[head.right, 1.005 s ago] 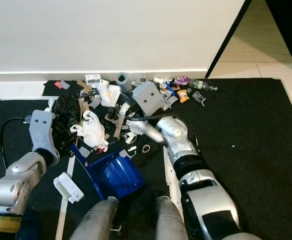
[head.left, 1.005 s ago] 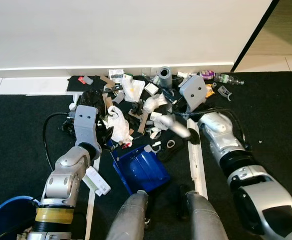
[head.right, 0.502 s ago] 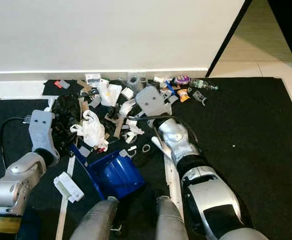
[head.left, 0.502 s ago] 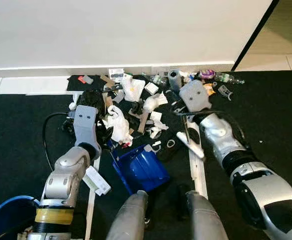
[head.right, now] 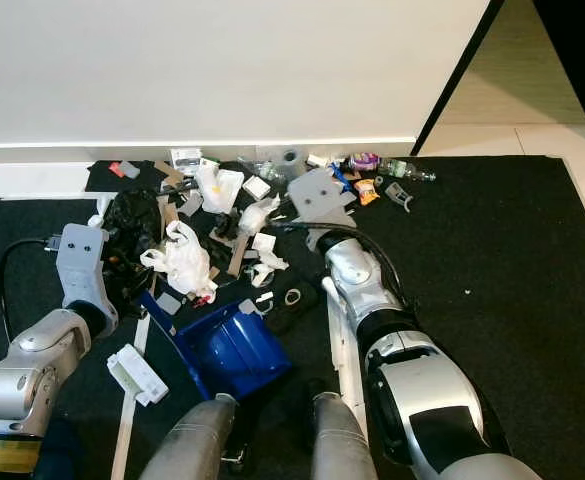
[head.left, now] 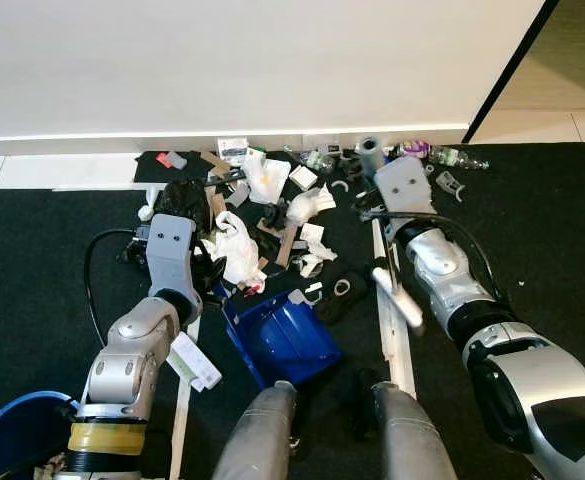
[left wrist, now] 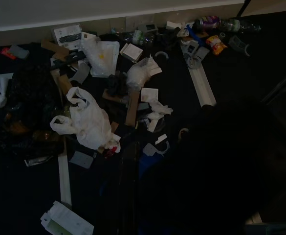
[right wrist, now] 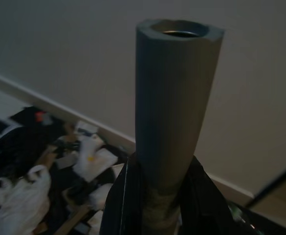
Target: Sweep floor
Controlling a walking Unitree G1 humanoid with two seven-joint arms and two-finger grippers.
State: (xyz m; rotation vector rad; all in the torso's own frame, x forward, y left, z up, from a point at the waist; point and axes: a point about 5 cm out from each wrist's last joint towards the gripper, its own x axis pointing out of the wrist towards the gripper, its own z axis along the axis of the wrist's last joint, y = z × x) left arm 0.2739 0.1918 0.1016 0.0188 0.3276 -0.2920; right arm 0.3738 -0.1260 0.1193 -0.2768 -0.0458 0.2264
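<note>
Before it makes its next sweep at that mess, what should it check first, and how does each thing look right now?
1. Right gripper gripping the broom handle: ok.
2. Blue dustpan on the carpet facing the litter: ok.
3. Left gripper holding the dustpan: cannot tell.
4. Litter still spread along the wall, white plastic bag included: not ok.
5. Plastic bottle lies beyond the pile: not ok.

There is one blue dustpan (head.left: 280,338) on the black floor. One white plastic bag (head.left: 234,250) and one black plastic bag (head.left: 182,198) lie in the trash pile. Two clear plastic bottles lie by the wall. Two long white strips (head.left: 393,320) lie on the floor. One grey tube (right wrist: 174,112) stands up. One blue bucket (head.left: 2,432) sits in the corner.
</note>
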